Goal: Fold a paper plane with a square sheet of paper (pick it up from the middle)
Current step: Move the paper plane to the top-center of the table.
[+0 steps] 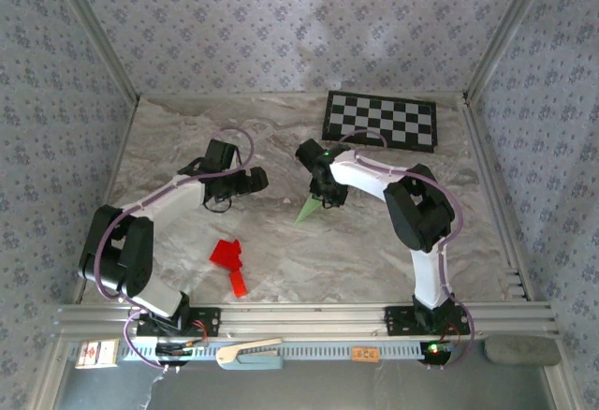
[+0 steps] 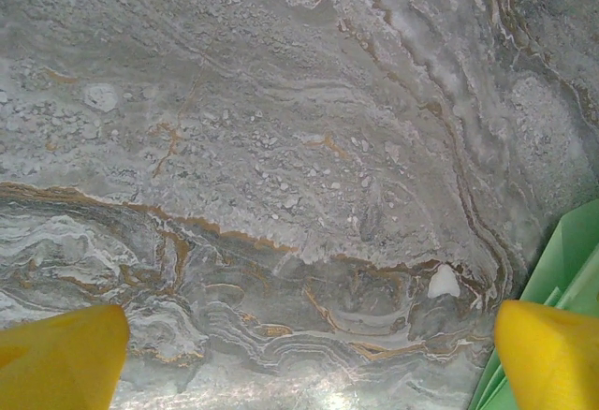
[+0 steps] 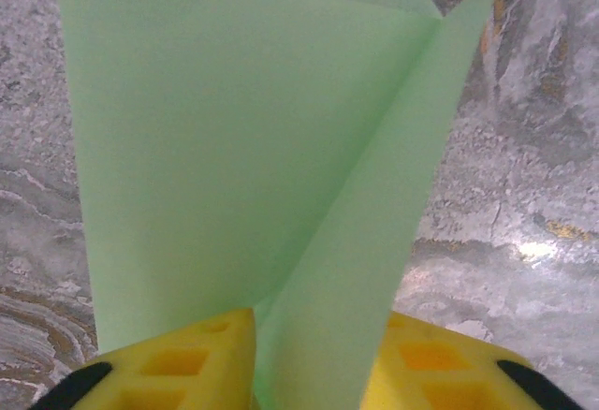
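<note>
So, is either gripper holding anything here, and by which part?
The right gripper is still closing on the paper plane at its centre fold, with the flaps fanning out beyond it. The left gripper is open and holds nothing.

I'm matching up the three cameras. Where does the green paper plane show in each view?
Top external: the paper plane mid-table, between the right tool's closing fingers.
Left wrist: the paper plane at the lower right edge, beside one finger of the left tool.
Right wrist: the paper plane across the centre, rising from between the right tool's fingers.
Shared landmark: the marbled tabletop.
</note>
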`<state>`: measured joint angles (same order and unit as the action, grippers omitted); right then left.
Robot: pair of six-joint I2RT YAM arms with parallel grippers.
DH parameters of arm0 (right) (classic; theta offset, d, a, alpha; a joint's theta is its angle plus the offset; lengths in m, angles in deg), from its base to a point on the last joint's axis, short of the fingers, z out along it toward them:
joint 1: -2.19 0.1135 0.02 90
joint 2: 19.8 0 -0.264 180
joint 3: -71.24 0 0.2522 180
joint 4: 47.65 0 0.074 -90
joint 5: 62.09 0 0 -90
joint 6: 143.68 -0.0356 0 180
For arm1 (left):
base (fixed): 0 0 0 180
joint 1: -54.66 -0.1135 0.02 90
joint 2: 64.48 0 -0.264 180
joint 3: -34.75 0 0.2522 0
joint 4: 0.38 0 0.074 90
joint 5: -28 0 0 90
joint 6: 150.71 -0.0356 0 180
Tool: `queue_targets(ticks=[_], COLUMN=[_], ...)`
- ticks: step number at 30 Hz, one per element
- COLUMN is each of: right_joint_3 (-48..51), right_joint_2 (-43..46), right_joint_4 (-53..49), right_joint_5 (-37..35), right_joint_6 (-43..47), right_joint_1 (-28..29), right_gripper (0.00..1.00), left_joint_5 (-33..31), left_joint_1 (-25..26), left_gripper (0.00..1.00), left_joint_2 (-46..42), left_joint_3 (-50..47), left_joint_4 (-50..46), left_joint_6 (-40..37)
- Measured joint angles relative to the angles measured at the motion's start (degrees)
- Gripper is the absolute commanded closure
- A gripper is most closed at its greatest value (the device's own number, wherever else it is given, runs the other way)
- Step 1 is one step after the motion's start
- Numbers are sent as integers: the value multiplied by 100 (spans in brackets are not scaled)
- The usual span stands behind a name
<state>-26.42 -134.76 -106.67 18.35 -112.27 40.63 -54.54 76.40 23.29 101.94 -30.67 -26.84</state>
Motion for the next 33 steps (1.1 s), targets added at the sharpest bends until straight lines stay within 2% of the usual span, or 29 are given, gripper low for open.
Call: queue_targets(ticks=[3,4,10,15,21,26,29,33], right_joint_3=[2,2,-7,-160,186,789,1191,1635], right_joint_2=[57,92,356,498,732,837,831,739], right_joint_4=[-2,-2,2,164,1578,2778,3469,4192], right_joint_5=[-83,-122,-317,-127,1222,2380,2973,3467], right_joint_6=[-20,0,234,881,1821,2092,2037,1875], right_joint_1=[2,2,2,0,-125,-297,-442,-623], right_gripper=[90,92,97,99,98,96,95,94], left_joint_5=[31,50,208,358,520,590,782,1235], left_joint_1=[-33,-52,-199,-343,-597,-675,-673,-673], left_gripper=[0,0,0,0,0,2,7,18], left_joint_2=[0,0,-2,-15,-382,-702,-702,-533], left_joint_3=[0,0,-7,-146,-562,-789,-874,-979], left_joint_4=[0,0,17,181,422,682,892,1320], left_joint_6=[0,2,31,157,468,704,872,1167])
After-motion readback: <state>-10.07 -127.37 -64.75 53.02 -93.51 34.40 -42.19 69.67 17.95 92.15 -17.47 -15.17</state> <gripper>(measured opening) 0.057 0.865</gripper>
